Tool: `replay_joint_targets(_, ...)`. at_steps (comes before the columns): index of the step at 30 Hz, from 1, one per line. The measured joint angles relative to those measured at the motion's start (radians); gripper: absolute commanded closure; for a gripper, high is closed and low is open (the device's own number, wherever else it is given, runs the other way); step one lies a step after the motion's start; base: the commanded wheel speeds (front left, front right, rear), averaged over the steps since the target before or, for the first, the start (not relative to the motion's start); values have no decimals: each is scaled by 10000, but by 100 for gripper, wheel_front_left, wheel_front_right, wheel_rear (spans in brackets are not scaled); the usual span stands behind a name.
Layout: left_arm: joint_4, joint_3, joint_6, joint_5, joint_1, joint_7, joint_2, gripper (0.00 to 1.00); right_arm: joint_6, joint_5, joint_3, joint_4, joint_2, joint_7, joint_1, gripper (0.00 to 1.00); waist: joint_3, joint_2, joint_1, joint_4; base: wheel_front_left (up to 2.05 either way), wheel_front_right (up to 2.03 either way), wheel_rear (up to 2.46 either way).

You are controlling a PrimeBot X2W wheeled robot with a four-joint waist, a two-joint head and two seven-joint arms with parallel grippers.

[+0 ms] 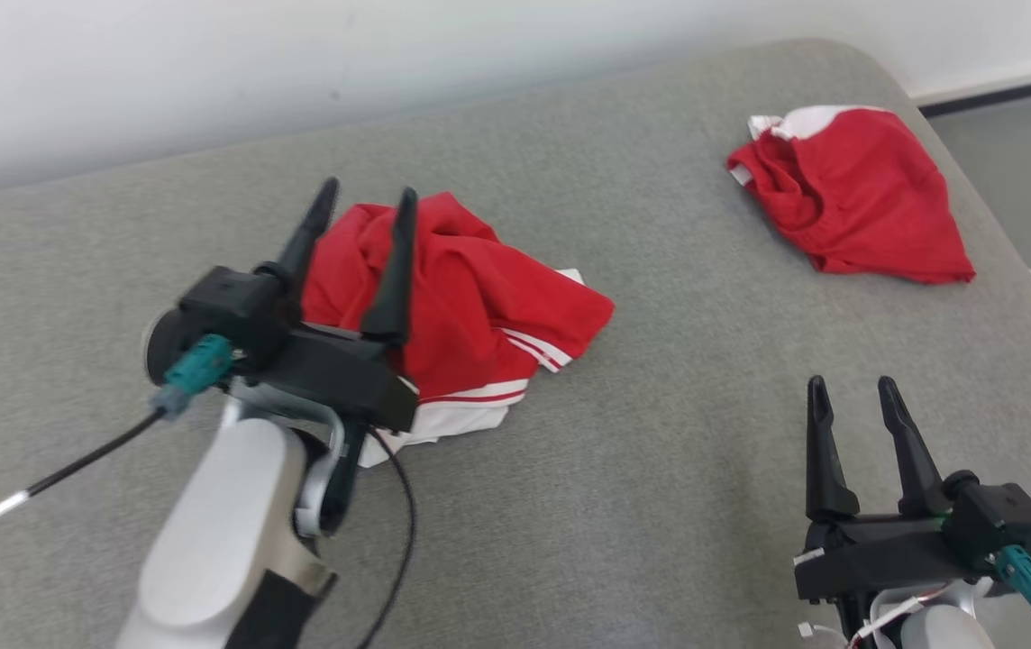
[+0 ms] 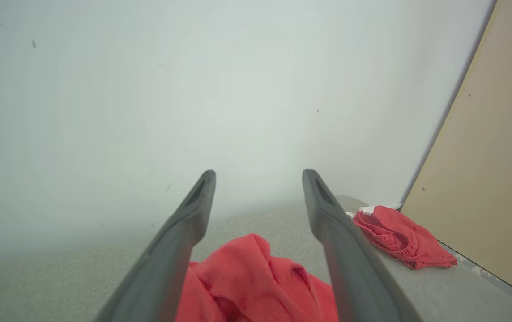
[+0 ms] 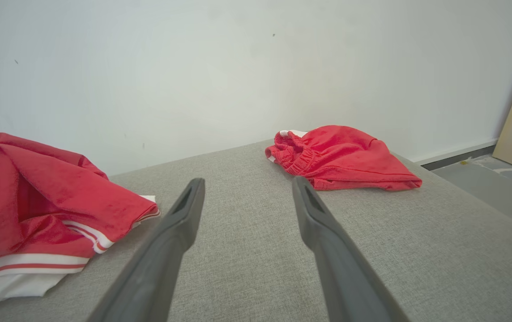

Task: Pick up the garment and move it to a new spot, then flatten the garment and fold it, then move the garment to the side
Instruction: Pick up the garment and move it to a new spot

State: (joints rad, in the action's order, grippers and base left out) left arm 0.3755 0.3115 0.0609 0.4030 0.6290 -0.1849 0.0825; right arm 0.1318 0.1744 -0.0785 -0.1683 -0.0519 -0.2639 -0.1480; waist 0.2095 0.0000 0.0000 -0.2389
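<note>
A white wall (image 1: 209, 72) is seen behind a grey cushion (image 1: 660, 469), on which everything lies. The garment (image 1: 479, 297), red with white striped trim, is crumpled in a heap left of the cushion's middle, with its white edge turned toward the near side. A second red garment (image 1: 858, 198) is bunched near the far right corner, well apart from the first. The left gripper (image 1: 368, 191) is held over the left part of the heap with its fingers spread wide; nothing is gripped between them, and whether the cloth is touched cannot be told. The right gripper (image 1: 851, 386) is kept at the near right above bare cushion, also spread wide and holding nothing.
</note>
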Motion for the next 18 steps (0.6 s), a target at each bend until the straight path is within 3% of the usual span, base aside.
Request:
replay_joint_targets(8,-1081,-729,-351,-50,-671,-370,1007,0,0,-90,-102,86,2,-2,340,0,-514,0,0,670,0,0,0)
replay_joint_targets(14,-1680,-1400,-629,-357,-2125,-690,1816,0,0,-173,-61,111,6,0,500,0,-929,0,-1,1091,0,0,0)
replay_joint_targets(18,-1962,-1870,-855,-510,-3265,-748,2031,0,0,-272,-96,107,4,-2,663,0,-1204,0,0,1304,0,0,0)
